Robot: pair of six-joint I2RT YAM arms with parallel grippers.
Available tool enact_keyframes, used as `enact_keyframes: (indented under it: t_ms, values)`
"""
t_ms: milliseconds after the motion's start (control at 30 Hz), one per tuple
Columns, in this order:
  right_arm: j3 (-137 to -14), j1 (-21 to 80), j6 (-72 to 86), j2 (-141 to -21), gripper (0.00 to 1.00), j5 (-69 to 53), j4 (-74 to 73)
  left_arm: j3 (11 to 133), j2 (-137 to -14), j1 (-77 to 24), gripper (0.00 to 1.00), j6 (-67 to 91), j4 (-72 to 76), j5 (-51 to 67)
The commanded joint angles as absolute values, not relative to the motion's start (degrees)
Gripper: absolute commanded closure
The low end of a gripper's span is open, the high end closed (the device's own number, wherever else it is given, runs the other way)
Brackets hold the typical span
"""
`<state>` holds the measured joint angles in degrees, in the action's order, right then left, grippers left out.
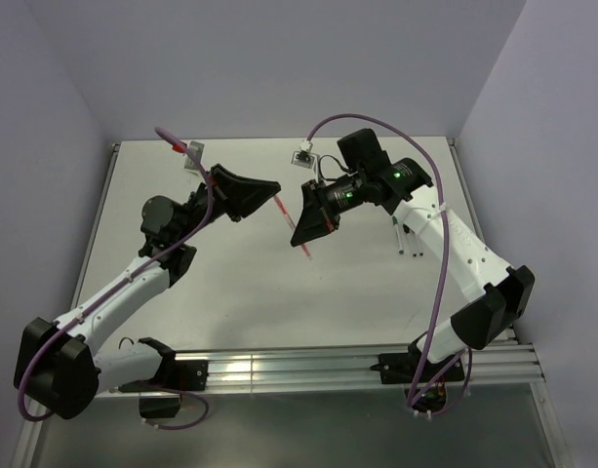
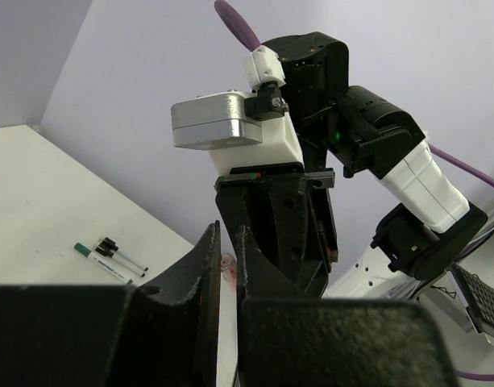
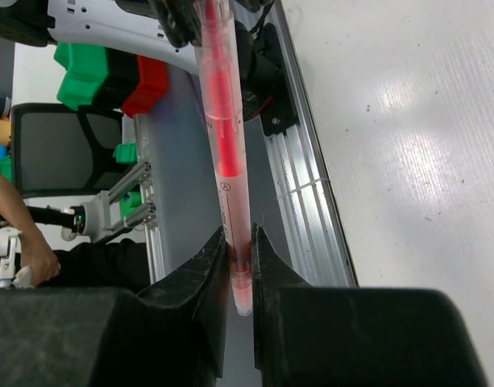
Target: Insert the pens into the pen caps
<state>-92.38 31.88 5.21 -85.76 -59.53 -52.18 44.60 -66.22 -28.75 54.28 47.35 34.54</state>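
My right gripper (image 1: 299,239) (image 3: 239,239) is shut on the red-pink pen (image 1: 293,227) (image 3: 224,137) near one end and holds it above the table. The pen slants up toward my left gripper (image 1: 276,188) (image 2: 228,235). That gripper is shut on the pale clear cap (image 2: 226,264), which sits at the pen's upper end; whether the tip is inside is hidden. Three whitish-grey pens (image 1: 408,239) lie side by side on the table at the right. In the left wrist view two have black ends and the other (image 2: 101,258) a green end.
The white table (image 1: 230,283) is walled by pale purple panels at the back and sides. An aluminium rail (image 1: 308,369) runs along its near edge by both arm bases. A small white clip (image 1: 302,156) and a purple cable hang at the back centre.
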Motion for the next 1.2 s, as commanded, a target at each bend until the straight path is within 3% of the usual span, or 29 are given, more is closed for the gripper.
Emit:
enact_keyframes:
  t_ms: [0, 100, 233, 367, 1167]
  values:
    - [-100.2, 28.2, 6.9, -86.7, 1.00, -55.0, -23.2, 40.8, -66.0, -38.7, 1.00, 56.3, 37.4, 65.7]
    - [-98.8, 28.2, 6.4, -85.5, 1.00, -55.0, -23.1, 40.3, -66.6, -37.5, 1.00, 60.9, 41.7, 65.4]
    - [-96.9, 28.2, 6.2, -84.3, 1.00, -55.1, -23.1, 39.1, -69.2, -34.6, 1.00, 74.2, 59.3, 65.5]
    - [-95.2, 28.2, 6.2, -83.4, 1.00, -55.4, -23.1, 41.5, -70.7, -33.1, 1.00, 78.1, 64.7, 64.9]
    - [-87.9, 28.3, 6.2, -81.2, 1.00, -56.7, -23.1, 49.7, -73.2, -26.3, 1.00, 77.9, 66.0, 64.2]
